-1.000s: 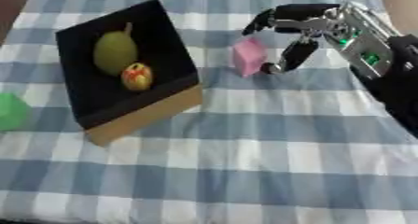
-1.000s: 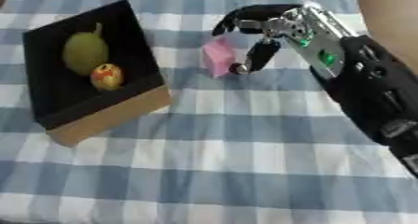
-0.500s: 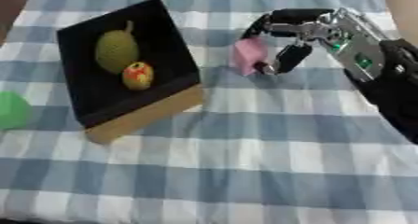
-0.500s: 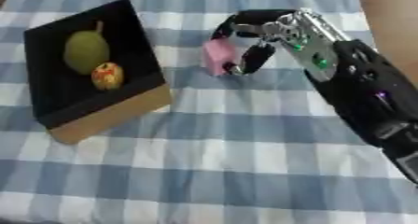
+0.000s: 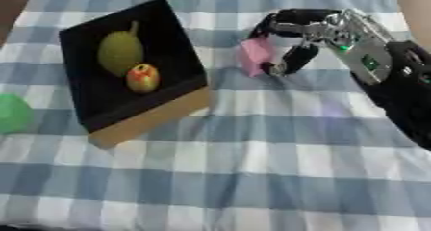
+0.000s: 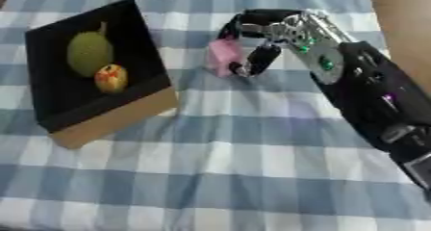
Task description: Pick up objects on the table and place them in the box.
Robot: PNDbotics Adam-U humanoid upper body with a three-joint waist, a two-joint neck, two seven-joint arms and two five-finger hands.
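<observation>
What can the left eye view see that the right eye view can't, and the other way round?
Only the left eye view shows the round green object at the cloth's left edge. Only the right eye view shows more of the black right arm running toward the lower right corner. Both share the black box holding a green pear-shaped fruit and a red-yellow apple, plus the right hand with curled fingers around the pink block.

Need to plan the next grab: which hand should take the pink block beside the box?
Right. The right hand is already at the pink block, fingers curled around it, just right of the box. The left hand shows in neither view.
</observation>
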